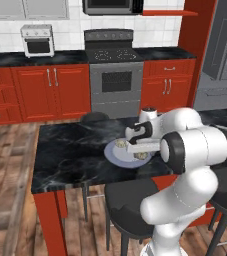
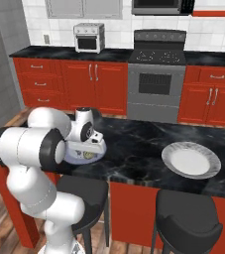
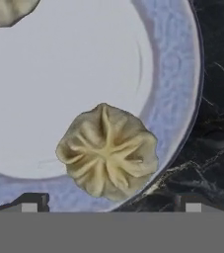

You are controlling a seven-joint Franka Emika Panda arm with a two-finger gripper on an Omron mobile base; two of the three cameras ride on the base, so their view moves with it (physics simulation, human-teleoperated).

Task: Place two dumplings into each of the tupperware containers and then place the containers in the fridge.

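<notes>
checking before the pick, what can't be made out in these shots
- Plate in the left base view: the arm covers part of it, so its dumpling count cannot be told.
- Second dumpling in the hand view: cut off by the top edge.
- Gripper in the hand view: just the fingertips show, straddling the dumpling.
- Fridge: cut by the right edge, inside unreadable.

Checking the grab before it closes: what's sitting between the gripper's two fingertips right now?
In the hand view, a dumpling lies on the plate rim between the open gripper tips.
</notes>
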